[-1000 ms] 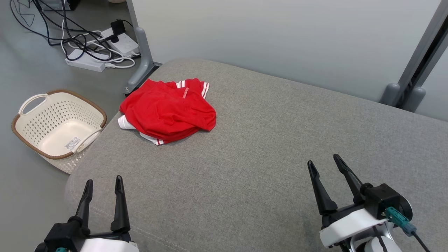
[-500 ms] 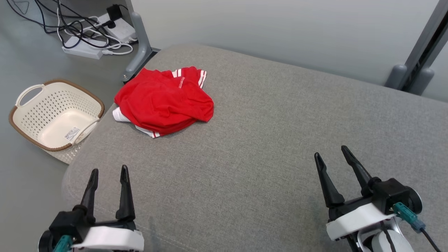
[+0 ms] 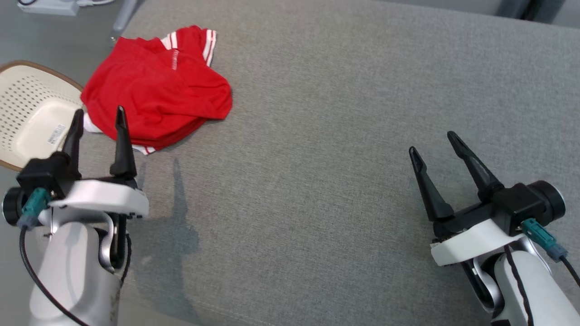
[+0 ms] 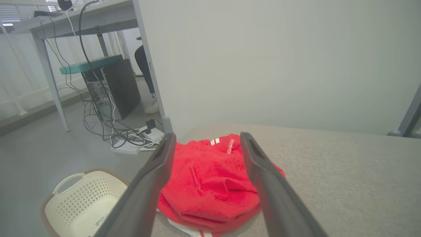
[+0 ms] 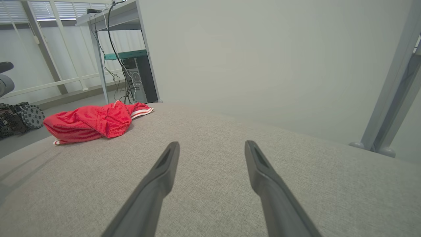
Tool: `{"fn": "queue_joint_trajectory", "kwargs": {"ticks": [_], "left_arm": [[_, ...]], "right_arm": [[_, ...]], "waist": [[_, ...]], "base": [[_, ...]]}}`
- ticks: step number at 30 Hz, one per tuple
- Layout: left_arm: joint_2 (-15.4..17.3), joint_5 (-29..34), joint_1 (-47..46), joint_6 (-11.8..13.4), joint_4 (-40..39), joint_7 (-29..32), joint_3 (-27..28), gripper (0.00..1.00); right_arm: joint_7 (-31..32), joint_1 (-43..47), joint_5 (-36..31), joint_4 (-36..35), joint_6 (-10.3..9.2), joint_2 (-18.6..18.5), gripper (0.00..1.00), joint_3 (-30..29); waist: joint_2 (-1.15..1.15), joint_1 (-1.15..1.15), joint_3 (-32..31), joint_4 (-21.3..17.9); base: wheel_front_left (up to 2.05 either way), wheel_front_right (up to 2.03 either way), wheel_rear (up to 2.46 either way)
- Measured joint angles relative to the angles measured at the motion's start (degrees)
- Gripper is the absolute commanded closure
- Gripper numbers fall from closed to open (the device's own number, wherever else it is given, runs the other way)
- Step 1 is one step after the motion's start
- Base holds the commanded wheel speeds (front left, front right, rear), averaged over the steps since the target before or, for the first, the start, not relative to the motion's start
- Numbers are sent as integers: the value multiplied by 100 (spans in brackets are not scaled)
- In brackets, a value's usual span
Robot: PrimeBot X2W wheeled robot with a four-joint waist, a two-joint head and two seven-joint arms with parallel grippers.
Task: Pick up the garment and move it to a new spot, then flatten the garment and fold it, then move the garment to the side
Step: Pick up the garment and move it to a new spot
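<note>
Both spread wide, left claw (image 3: 100, 110) has neared the garment (image 3: 158, 95), right claw (image 3: 431, 141) hangs apart.

The white basket (image 3: 22, 90) runs off the head view's left edge, its label too small to read; fingers of the left claw (image 3: 99, 109) cover part of the red garment (image 3: 158, 95), whose printed strip is illegible

Soft, matt red cloth in the garment (image 3: 158, 99), over coarse-woven grey fabric on the cushion (image 3: 340, 113). Smooth, perforated cream plastic in the basket (image 3: 22, 95). Matt dark plastic in the fingers (image 3: 123, 149) of the left gripper (image 3: 99, 109) and right gripper (image 3: 431, 141), smooth white shells behind.
</note>
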Motion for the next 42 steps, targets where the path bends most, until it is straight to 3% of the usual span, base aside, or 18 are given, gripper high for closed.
{"fn": "queue_joint_trajectory", "kwargs": {"ticks": [4,11,21,22,23,35,42], "left_arm": [[288,-91,-875,-223,1044,187,56,0],[786,4,-2041,-393,2584,824,-101,0],[1038,123,-3041,-490,3997,1633,-371,0],[1056,124,-3087,-489,4064,1631,-382,69],[1071,123,-3129,-487,4123,1618,-387,100],[1209,11,-3247,-312,4239,594,-320,100],[1281,-59,-3268,-309,3403,56,-235,100]], "right_arm": [[37,-119,-13,-129,0,-60,0,-30],[57,-174,-102,-198,0,-8,0,-22],[-47,-230,-221,-235,0,183,0,154],[-54,-233,-221,-234,0,194,0,155],[-55,-240,-221,-230,0,198,0,157],[-121,-244,-159,89,0,260,0,146],[-170,-176,-41,294,0,359,0,105]], "waist": [[0,0,362,-222],[0,0,787,-609],[0,0,1156,-993],[0,0,1165,-1011],[0,0,1171,-1026],[0,0,744,-1019],[0,0,180,-1021]], "base": [[0,0,0],[0,0,0],[0,0,0],[0,0,0],[0,0,0],[0,0,0],[0,0,0]]}}
